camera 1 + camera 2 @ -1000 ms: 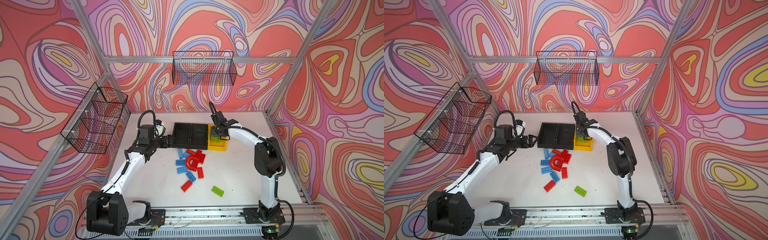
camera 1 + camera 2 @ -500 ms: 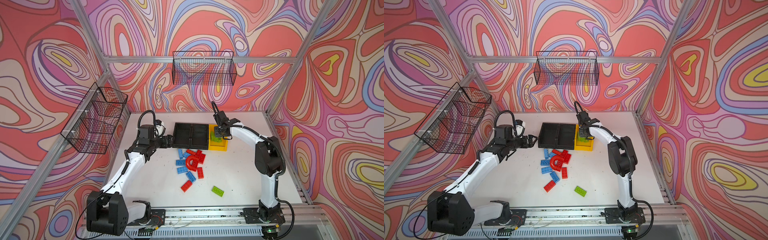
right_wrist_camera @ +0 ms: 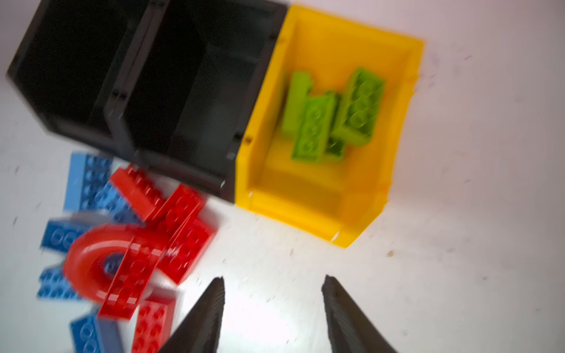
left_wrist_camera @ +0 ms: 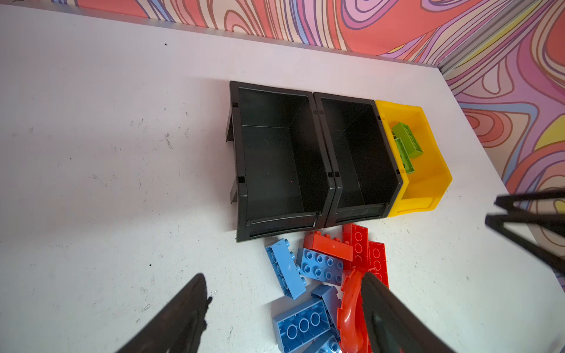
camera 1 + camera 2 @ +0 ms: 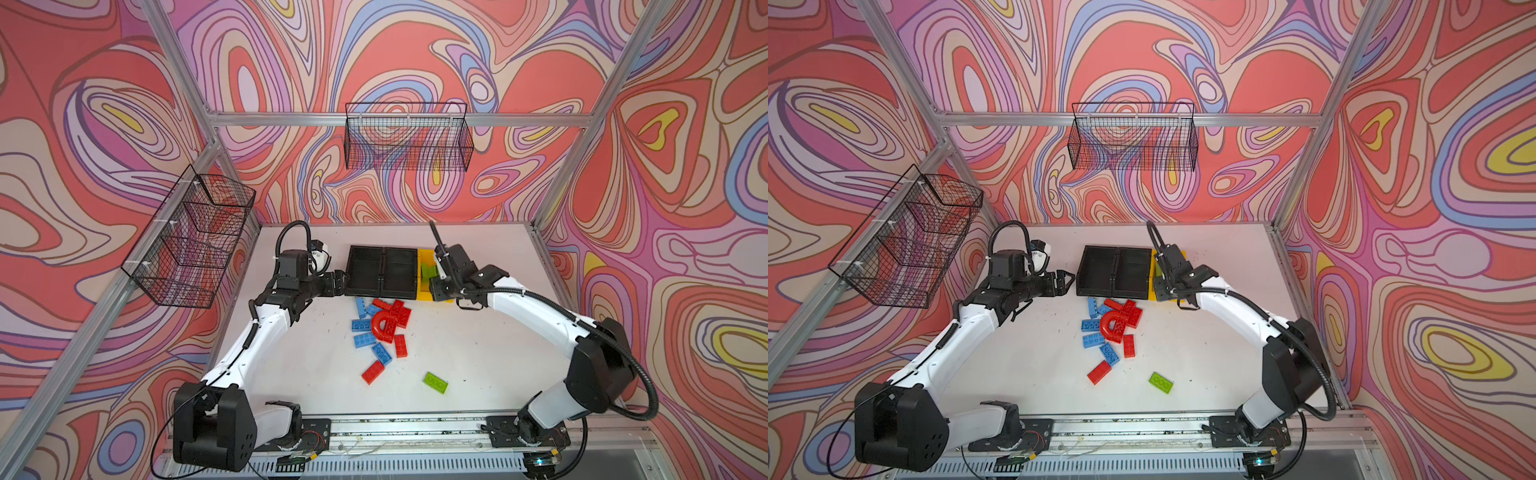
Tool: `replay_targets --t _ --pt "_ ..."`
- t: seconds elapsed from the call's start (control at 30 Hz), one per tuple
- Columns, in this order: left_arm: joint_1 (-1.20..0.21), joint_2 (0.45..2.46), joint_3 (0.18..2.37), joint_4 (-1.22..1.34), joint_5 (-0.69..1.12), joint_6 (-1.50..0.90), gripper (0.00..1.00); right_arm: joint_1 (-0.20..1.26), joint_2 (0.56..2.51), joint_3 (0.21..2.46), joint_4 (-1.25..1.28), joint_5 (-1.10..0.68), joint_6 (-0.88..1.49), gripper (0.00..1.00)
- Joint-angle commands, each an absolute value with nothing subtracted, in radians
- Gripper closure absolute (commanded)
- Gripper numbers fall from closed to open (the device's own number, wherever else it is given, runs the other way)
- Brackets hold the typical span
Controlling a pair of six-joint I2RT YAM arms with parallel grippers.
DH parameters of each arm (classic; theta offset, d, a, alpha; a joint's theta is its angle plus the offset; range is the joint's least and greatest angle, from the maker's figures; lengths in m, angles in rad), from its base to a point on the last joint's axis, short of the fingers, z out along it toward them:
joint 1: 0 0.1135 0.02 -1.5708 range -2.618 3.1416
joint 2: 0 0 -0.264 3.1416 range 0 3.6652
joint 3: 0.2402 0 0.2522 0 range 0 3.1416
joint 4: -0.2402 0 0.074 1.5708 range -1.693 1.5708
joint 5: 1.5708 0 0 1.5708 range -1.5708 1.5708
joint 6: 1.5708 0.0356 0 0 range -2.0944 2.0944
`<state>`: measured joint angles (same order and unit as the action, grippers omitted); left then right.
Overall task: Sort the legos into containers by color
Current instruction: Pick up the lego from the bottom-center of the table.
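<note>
The right gripper point(image 3: 272, 281) has its fingers point(image 3: 211, 305) apart with nothing between them, above bare white table point(image 5: 478, 353). Just ahead of the fingertips is the low front wall of the yellow bin point(image 3: 321, 195). Inside it lie lime green bricks point(image 3: 357, 107): 3 show clearly and part of a 4th shows beneath them. Their long axes run away from the fingertips along the bin's length. 1 stands on its narrow side and the others are tilted with their studs showing. The 2 black bins point(image 4: 275, 159) are joined to the yellow bin on the side toward the left arm, and they show only their dark floors. The left gripper point(image 4: 281, 275) also has its fingers apart and holds nothing. In a top view it sits near the outer front corner of the black bins point(image 5: 338, 282). Between the 2 grippers and nearer the robot's base is a loose pile. There the red arch point(image 3: 85, 253) lies flat, with red bricks point(image 3: 183, 214) across it and blue bricks point(image 4: 319, 264) beside it, pointing in mixed directions. Well apart from both grippers a lone green brick point(image 5: 435, 382) lies studs up, its long axis diagonal.
</note>
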<state>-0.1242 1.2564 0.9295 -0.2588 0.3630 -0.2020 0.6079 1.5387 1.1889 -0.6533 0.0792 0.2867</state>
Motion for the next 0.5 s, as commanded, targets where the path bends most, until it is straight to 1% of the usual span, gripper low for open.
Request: replay_targets --t 0.0,0.07,0.23,0.33,0.47 --pt "-0.120 1.258 0.953 -0.274 0.371 -0.193 0.19 0.649 1.480 1.062 -0.701 -0.079 0.317 0.40" --pt "-0.121 1.256 0.951 -0.271 0.372 -0.195 0.19 0.711 1.439 0.986 -0.682 -0.135 0.343 0.37" --pt "-0.120 1.259 0.951 -0.269 0.383 -0.199 0.19 0.813 1.415 0.900 -0.700 -0.169 0.435 0.31" --pt "-0.120 1.259 0.950 -0.270 0.383 -0.199 0.19 0.885 1.411 0.875 -0.694 -0.168 0.469 0.29" --pt "-0.120 1.258 0.950 -0.269 0.383 -0.201 0.19 0.945 1.422 0.839 -0.698 -0.141 0.497 0.28"
